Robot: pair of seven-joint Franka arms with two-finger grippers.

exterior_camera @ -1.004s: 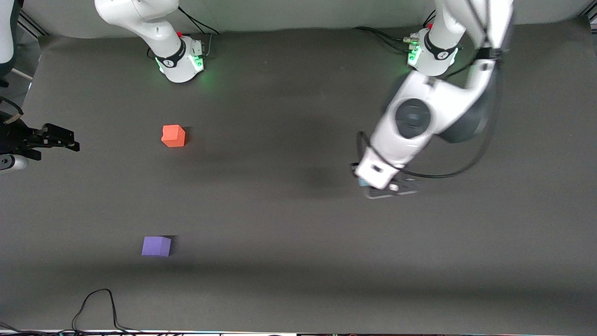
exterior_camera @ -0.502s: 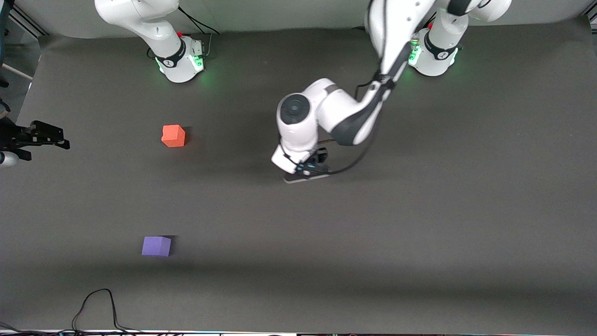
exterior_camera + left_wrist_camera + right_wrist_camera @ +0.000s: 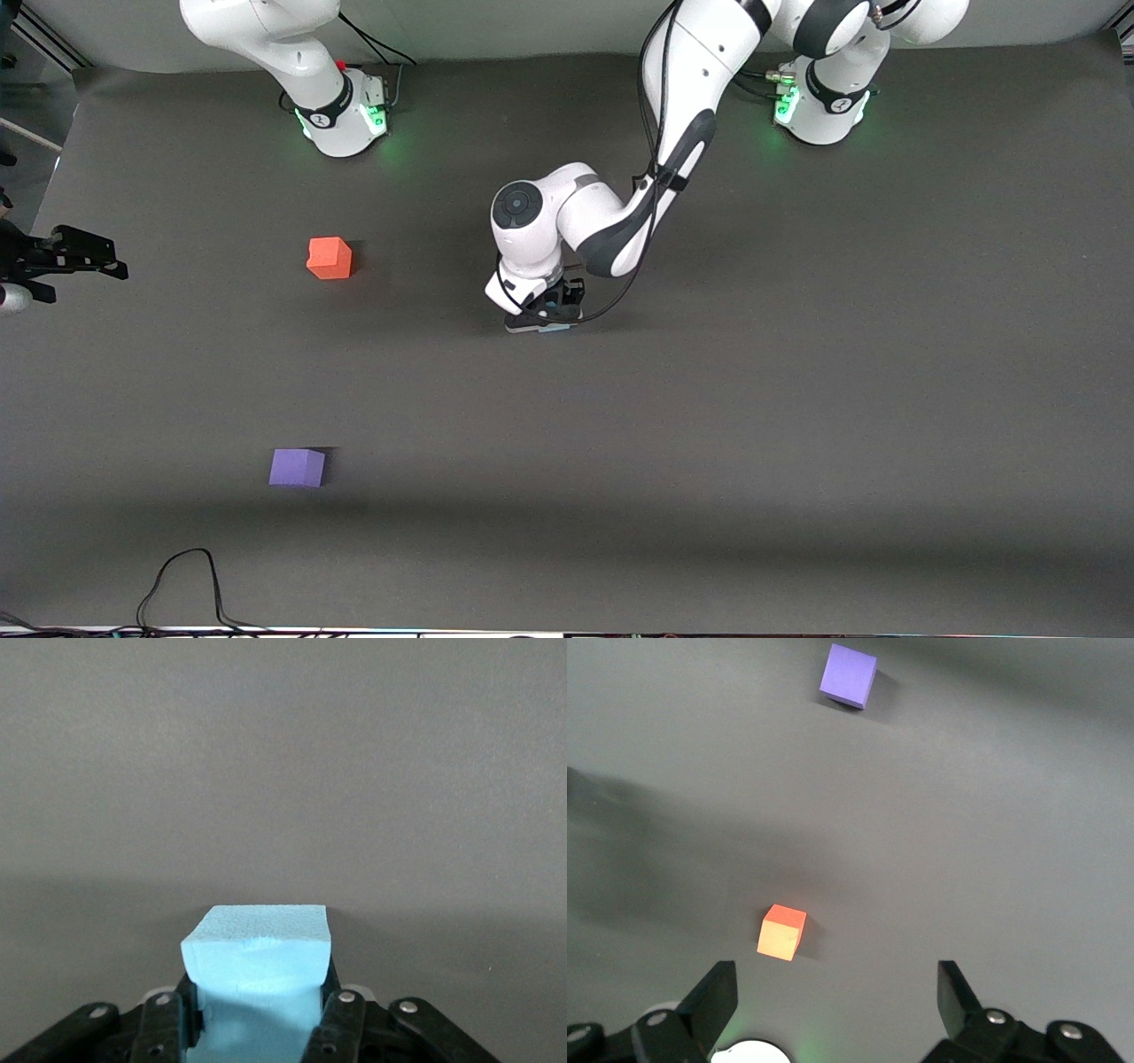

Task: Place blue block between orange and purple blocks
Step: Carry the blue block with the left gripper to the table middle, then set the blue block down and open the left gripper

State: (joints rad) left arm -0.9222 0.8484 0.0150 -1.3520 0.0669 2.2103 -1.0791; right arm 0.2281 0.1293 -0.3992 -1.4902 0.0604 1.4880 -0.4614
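Note:
My left gripper [image 3: 542, 317] is shut on the sky-blue block [image 3: 257, 966] and holds it over the middle of the table; in the front view only a sliver of the block [image 3: 556, 327] shows under the hand. The orange block [image 3: 330, 258] sits toward the right arm's end. The purple block [image 3: 298, 467] sits nearer the front camera than the orange one. Both also show in the right wrist view, the orange block [image 3: 782, 932] and the purple block [image 3: 849, 675]. My right gripper [image 3: 837, 1005] is open and empty, waiting at the table's edge at the right arm's end [image 3: 66, 257].
A black cable [image 3: 182, 585] loops on the table's front edge near the purple block. The two arm bases [image 3: 341, 115] stand along the table's edge farthest from the front camera. The table is a dark grey mat [image 3: 709, 443].
My left gripper has carried the blue block from the left arm's end to the middle of the table, toward the orange and purple blocks. The right gripper has shifted slightly outward.

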